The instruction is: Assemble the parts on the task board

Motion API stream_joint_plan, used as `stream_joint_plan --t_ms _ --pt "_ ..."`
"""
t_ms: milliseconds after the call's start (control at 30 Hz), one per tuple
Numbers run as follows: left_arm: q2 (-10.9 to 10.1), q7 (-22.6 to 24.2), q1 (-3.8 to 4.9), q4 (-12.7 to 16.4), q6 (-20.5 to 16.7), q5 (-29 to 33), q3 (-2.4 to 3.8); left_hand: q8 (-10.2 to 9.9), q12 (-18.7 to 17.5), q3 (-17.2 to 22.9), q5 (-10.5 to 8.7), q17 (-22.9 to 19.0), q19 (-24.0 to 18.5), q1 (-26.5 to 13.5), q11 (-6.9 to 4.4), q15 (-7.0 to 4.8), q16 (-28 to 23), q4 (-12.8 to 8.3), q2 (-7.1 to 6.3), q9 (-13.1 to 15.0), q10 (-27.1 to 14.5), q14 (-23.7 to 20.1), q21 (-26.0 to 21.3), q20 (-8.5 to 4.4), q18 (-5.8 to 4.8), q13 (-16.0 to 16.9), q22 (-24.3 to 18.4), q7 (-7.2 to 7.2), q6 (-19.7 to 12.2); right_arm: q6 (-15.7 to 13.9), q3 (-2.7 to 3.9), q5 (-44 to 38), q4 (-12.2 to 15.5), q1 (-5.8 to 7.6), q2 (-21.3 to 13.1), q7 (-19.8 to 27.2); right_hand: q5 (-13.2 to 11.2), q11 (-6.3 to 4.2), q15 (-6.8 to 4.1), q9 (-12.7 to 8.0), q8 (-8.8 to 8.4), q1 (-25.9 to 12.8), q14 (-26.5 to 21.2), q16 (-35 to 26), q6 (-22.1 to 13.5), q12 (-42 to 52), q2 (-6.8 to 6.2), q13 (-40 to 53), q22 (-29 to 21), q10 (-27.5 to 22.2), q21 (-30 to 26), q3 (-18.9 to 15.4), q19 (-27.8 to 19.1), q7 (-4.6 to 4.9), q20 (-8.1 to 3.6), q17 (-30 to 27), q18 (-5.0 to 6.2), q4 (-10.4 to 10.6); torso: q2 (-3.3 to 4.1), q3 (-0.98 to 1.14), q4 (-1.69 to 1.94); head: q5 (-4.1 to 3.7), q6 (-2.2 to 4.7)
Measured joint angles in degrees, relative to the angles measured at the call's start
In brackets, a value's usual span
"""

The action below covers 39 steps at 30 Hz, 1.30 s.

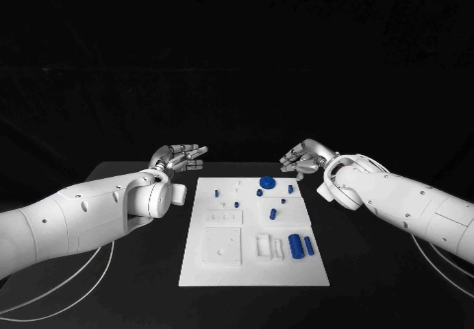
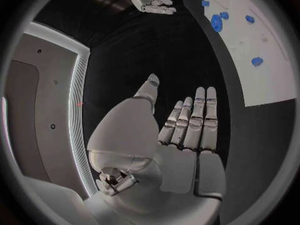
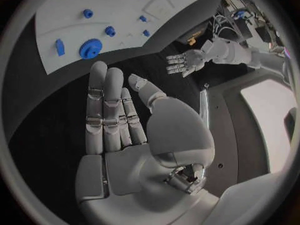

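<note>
The white task board (image 1: 254,264) lies in the middle of the black table. Small blue parts sit on it: a round gear (image 1: 266,181) at the far end, short pegs (image 1: 272,214) in the middle, and two cylinders (image 1: 294,245) near the front right. My left hand (image 1: 177,158) hovers beyond the board's far left corner, fingers straight and apart, holding nothing. My right hand (image 1: 304,158) hovers beyond the far right corner, also holding nothing. The right wrist view shows the gear (image 3: 90,48) past my flat right hand (image 3: 125,125); the left wrist view shows my left hand (image 2: 169,130) beside the board (image 2: 262,60).
White raised blocks and sockets (image 1: 223,245) occupy the board's near left part. Pale cables (image 1: 69,284) trail along the table under both arms. Black tabletop surrounds the board on all sides.
</note>
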Motion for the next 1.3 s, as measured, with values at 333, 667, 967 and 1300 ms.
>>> stream_joint_plan --t_ms 333,667,967,1300 --pt "-1.2 -0.1 0.54 4.0 1.0 0.7 0.03 0.0 0.0 0.0 0.00 0.0 -1.5 0.0 -0.02 0.49 0.0 -0.3 0.00 0.0 -0.4 -3.4 0.0 0.40 0.00 0.0 -0.2 0.00 0.0 0.8 0.05 -17.2 -0.5 1.46 3.1 -2.9 -6.9 0.00 0.12 0.0 0.00 2.1 -0.1 3.1 0.3 0.0 -1.27 0.0 2.3 0.0 1.0 0.2 0.4 -0.30 0.03 0.5 0.58 -0.2 1.13 0.03 0.70 -0.68 0.23" --pt "-1.7 -0.3 1.23 7.4 1.3 1.1 0.08 0.0 0.0 0.3 0.00 -0.1 -2.7 -0.2 0.09 0.54 -0.3 -0.6 0.20 0.0 -1.3 -9.2 -0.3 1.02 0.01 0.0 -0.1 0.00 0.0 3.1 0.02 -27.1 -1.3 1.75 4.9 -6.0 -7.5 0.11 0.47 0.0 0.00 2.7 -0.2 4.5 0.5 0.0 -1.94 0.0 3.2 -0.5 1.0 -0.4 0.7 -0.49 0.35 -0.2 0.58 0.4 2.47 0.02 1.93 -1.42 1.08" --pt "-3.1 -0.3 2.19 10.1 1.3 1.1 0.08 0.0 0.0 0.3 0.00 -0.1 -2.9 -0.2 0.08 0.54 -0.3 -0.6 0.20 0.0 -2.0 -9.5 -0.3 1.22 0.01 0.0 -0.1 0.21 -0.2 5.3 -0.06 -30.3 -1.9 1.80 5.1 -7.4 -7.5 0.11 0.64 0.0 0.00 3.1 -0.4 5.1 0.5 0.0 -2.32 0.0 4.4 -0.5 0.4 -1.1 0.7 -0.49 0.33 -1.0 0.56 0.3 3.66 0.14 2.64 -2.12 1.45" --pt "-3.7 -0.3 2.90 11.6 1.3 1.1 0.10 0.0 0.0 0.9 0.00 -0.1 -2.9 -0.1 0.01 0.74 -0.3 -0.1 -0.26 0.0 -2.5 -9.7 -0.3 1.22 0.01 -0.1 -0.1 0.10 -0.7 7.7 -0.09 -31.3 -0.6 1.79 4.8 -8.0 -7.5 -0.10 0.64 0.0 0.00 3.1 -0.4 5.7 0.5 0.0 -2.32 0.0 6.4 0.3 0.6 -1.2 1.6 -0.48 0.62 -1.4 0.52 0.4 4.67 0.32 2.93 -2.66 1.46"
